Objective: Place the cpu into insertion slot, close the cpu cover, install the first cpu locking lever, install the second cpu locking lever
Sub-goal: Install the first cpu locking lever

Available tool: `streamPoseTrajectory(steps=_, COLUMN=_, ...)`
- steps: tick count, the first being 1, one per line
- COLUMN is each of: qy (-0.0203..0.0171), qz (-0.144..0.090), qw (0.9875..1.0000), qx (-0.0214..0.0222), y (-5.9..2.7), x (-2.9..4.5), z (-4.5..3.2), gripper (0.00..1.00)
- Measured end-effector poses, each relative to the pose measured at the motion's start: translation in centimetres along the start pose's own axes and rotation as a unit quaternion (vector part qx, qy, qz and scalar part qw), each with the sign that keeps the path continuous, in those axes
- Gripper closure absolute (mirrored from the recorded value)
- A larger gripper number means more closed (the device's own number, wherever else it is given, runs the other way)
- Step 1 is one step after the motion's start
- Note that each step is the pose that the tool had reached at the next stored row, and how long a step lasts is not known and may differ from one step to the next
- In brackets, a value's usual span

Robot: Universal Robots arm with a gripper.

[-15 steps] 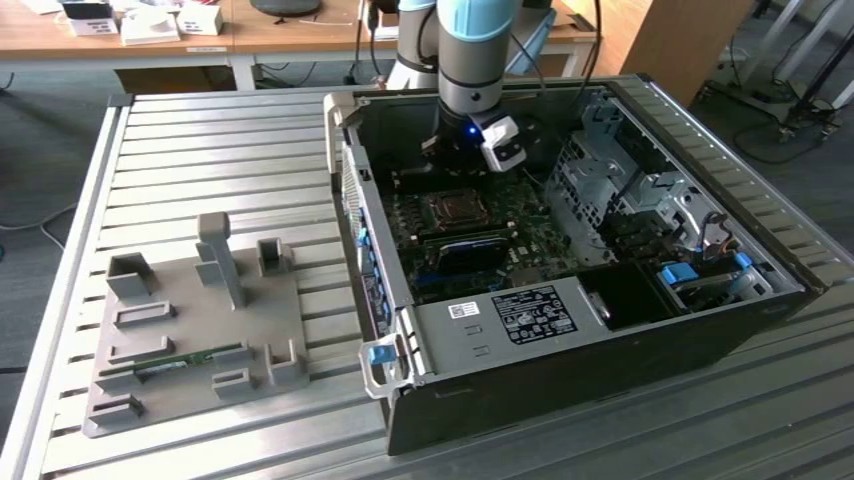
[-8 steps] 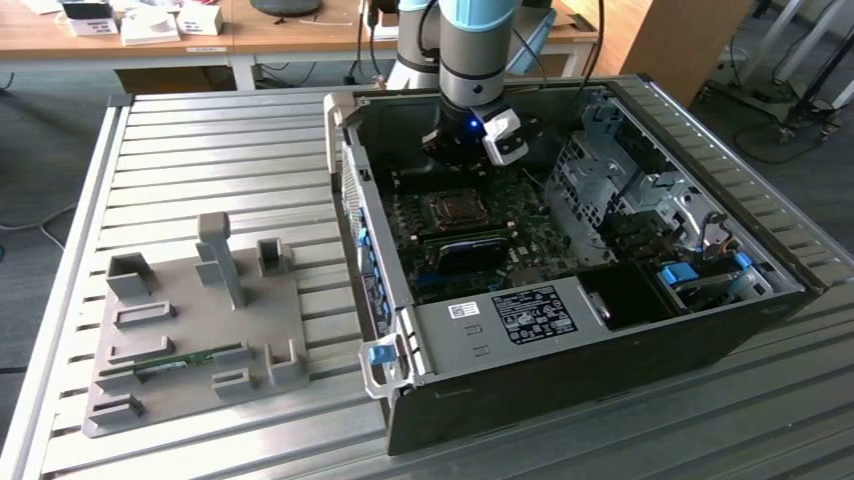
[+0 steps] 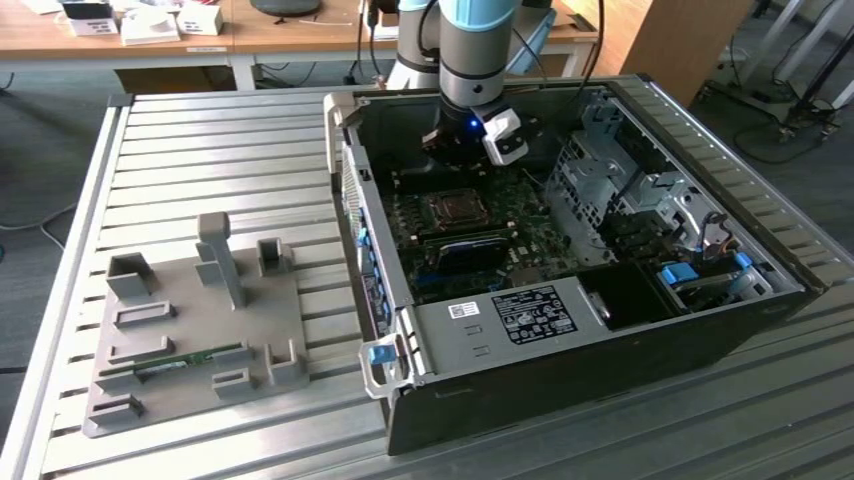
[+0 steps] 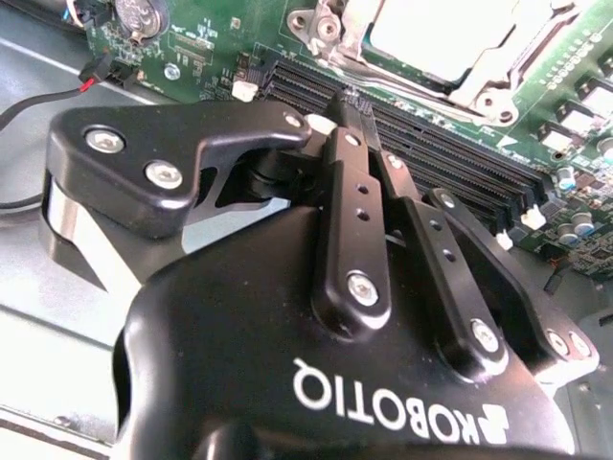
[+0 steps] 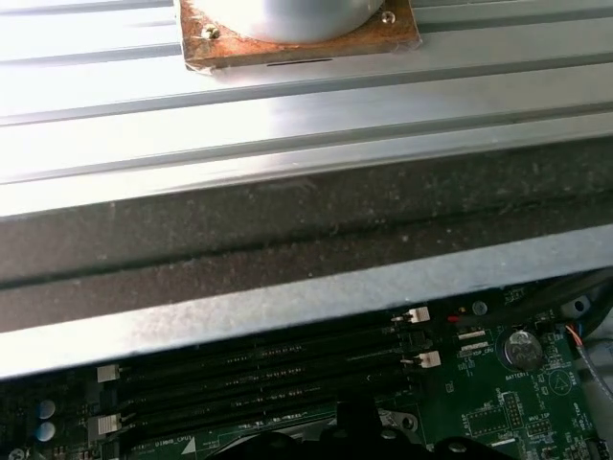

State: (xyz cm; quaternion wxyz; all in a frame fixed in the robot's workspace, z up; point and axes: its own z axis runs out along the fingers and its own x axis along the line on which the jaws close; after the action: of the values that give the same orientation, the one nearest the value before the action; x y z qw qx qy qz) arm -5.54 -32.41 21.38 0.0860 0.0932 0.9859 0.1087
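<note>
Closest to the wrist cameras, the hand hangs low over the green motherboard, its two black fingers drawn together with nothing between them as far as the second wrist view shows, their tips just above the dark memory slots. Just past those tips, across the slots, lies the socket: the cpu sits in it as a pale silvery square, flat in its insertion slot, and the cpu cover appears as a thin metal frame lying around the chip's edge rather than standing up on its hinge. Whether the two locking levers are latched I cannot tell. So the task's thing lies ahead of the fingertips, on the far side of the memory slots, whose long axis runs across the hand's line of approach. A round coin battery and white slot clips sit at one end of the slots in the first wrist view, with the case wall and the ribbed bench beyond. Seen from the exterior view, the arm reaches down into the open computer case, which holds the board, a grey drive cage toward that view's right, and the socket just nearer the camera than the hand. Farther off on the bench, toward the exterior view's left, a grey fixture plate carries a green memory stick.
</note>
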Motion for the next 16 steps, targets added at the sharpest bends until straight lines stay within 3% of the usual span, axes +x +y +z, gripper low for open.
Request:
streamPoseTrajectory(steps=5, qy=0.0, qz=0.0, qw=1.0, qx=0.0005, y=0.0, x=-0.01, z=-0.02, gripper=0.89)
streamPoseTrajectory(steps=8, qy=-0.0003, qz=-0.001, qw=1.0, qx=0.0056, y=0.0, x=0.0, z=-0.02, gripper=0.89)
streamPoseTrajectory(steps=12, qy=-0.0004, qz=-0.003, qw=0.9999, qx=0.0164, y=0.01, x=0.0, z=-0.02, gripper=0.89)
streamPoseTrajectory(steps=16, qy=-0.0006, qz=-0.003, qw=0.9998, qx=0.0174, y=0.0, x=0.0, z=-0.02, gripper=0.89)
